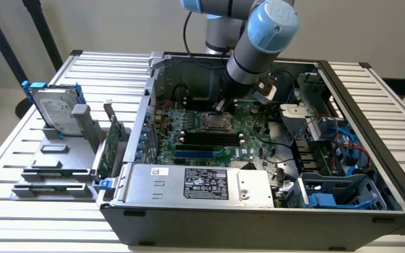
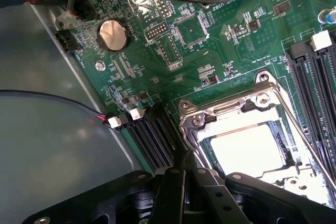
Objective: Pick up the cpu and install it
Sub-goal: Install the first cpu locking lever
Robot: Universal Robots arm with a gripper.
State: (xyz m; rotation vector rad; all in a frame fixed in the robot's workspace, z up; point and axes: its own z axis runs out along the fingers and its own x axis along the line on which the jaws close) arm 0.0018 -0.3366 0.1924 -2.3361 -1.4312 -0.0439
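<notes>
Beside the green motherboard (image 2: 157, 51) with its round silver coin battery (image 2: 113, 35), we see the black gripper (image 2: 181, 174) pressed together just above the bright square cpu (image 2: 247, 148) lying inside its shiny metal socket frame (image 2: 231, 106).

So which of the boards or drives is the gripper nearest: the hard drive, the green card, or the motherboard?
The motherboard, lying flat inside the case: the shut gripper hangs just above its socket. The hard drive and green card stand outside, toward the exterior view's left.

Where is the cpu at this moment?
The cpu lies in its socket on the motherboard, framed by the metal bracket, with the end effector at its edge.
</notes>
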